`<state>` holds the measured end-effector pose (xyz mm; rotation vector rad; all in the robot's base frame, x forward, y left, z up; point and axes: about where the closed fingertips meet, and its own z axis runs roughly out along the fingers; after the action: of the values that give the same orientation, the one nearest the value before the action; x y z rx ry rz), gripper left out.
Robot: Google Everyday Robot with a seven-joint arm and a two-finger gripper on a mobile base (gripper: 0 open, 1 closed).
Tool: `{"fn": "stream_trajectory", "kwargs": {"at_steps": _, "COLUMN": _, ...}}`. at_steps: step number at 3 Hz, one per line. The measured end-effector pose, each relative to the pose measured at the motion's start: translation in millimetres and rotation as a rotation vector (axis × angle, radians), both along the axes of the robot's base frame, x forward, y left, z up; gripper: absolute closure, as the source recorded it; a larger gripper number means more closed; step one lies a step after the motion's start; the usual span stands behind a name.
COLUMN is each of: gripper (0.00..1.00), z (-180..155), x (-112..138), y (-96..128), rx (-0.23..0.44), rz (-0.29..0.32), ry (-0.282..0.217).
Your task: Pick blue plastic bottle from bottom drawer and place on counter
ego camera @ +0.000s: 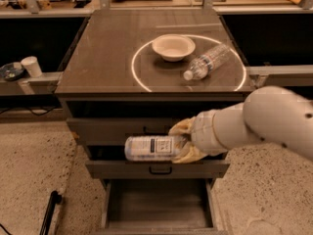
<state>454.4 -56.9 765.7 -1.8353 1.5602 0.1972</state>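
Observation:
The blue plastic bottle [149,148], pale with a white label and a dark square mark, lies sideways in my gripper [182,141], which is shut on its right end. It hangs in front of the upper drawers, above the open bottom drawer [157,208], whose grey floor is bare. The counter [102,58] with its thin white circle lies above and behind the bottle. My white arm reaches in from the right.
On the counter, inside the circle, stand a cream bowl [173,47] and a clear water bottle [207,61] lying on its side. The middle drawer [156,169] with a black handle sticks out slightly. A white cup [32,66] stands on the left ledge.

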Motion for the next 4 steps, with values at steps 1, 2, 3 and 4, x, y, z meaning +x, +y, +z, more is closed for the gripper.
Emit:
{"fn": "stream_trajectory", "kwargs": {"at_steps": 1, "gripper": 1.0, "z": 51, "x": 32, "y": -29, "rx": -0.027, "rz": -0.068, "ry": -0.038}}
{"fn": "stream_trajectory", "kwargs": {"at_steps": 2, "gripper": 1.0, "z": 86, "x": 74, "y": -42, "rx": -0.024, "rz": -0.069, "ry": -0.033}}
{"fn": "stream_trajectory", "kwargs": {"at_steps": 3, "gripper": 1.0, "z": 132, "x": 118, "y": -29, "rx": 0.008, "rz": -0.018, "ry": -0.068}}
{"fn": "stream_trajectory", "kwargs": {"at_steps": 4, "gripper": 1.0, "z": 177, "x": 147, "y": -24, "rx": 0.021, "rz": -0.04, "ry": -0.144}}
